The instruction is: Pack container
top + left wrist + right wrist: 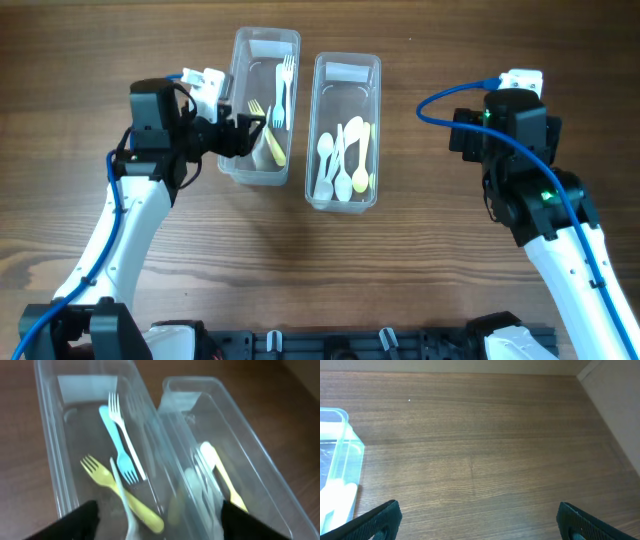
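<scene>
Left gripper (160, 521) is wide open and holding nothing. It sits high over the near end of the fork tub (47, 435). A pale fork (129, 519) lies between the jaws, nearer the left finger, and crosses a yellow fork (100, 475). The blue fork (117, 445) and white fork (125, 435) are ahead of the jaws, and the spoon tub (260, 445) is ahead and right. Right gripper (480, 521) is also fully spread and empty over bare table (485, 450), with the spoon tub corner to its left.

My read is that the plastic cutlery is very light, thin, slick and a bit springy. I'd pinch mid-handle across the narrow width. The forks lie flat on the tub floor, so the tips need to go low. The tubs look thin-walled and will skate if I bump them.
</scene>
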Tool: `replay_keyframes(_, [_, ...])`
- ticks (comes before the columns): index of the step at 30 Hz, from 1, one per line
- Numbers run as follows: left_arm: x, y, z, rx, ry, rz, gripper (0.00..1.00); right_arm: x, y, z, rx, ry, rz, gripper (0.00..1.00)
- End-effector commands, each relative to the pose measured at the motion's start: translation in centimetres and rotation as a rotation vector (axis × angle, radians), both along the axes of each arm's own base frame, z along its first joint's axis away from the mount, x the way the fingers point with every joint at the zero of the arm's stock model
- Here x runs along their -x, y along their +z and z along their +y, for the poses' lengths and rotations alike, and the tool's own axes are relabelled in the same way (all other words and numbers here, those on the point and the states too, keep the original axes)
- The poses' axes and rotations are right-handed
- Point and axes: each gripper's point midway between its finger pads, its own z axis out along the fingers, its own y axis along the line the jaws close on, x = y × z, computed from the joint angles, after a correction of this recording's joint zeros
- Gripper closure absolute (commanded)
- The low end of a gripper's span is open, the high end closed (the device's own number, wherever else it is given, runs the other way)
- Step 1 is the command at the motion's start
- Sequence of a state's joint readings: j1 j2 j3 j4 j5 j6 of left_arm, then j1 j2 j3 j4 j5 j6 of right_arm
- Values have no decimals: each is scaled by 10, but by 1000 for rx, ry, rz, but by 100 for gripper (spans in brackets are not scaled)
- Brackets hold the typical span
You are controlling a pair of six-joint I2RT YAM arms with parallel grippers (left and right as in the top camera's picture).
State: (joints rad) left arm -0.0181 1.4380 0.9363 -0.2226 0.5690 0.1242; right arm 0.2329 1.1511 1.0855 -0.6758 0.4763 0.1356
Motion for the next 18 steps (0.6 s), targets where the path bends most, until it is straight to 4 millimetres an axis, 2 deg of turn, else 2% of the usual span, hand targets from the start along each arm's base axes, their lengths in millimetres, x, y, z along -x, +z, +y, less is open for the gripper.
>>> replay_keyframes(1, [-11, 30, 1, 75, 39, -64, 0, -2, 6, -3, 15, -13, -13, 0])
replay_keyframes(3, [-15, 49, 14, 120, 103, -99, 0, -2, 6, -3, 15, -13, -12, 0])
replay_keyframes(6, [-21, 63, 56, 145, 302, -103, 0, -2, 6, -3, 15, -13, -13, 0])
replay_keyframes(8, [-16, 63, 104, 108, 506, -81, 0, -2, 6, -3, 15, -13, -12, 0])
replay_keyframes(10, [-8, 64, 137, 72, 622, -76, 0, -2, 6, -3, 15, -13, -13, 0])
replay_keyframes(14, [1, 60, 163, 65, 695, -49, 0, -2, 6, -3, 15, -14, -13, 0])
replay_keyframes(18, [6, 52, 167, 63, 708, -12, 0, -2, 6, -3, 15, -13, -13, 0])
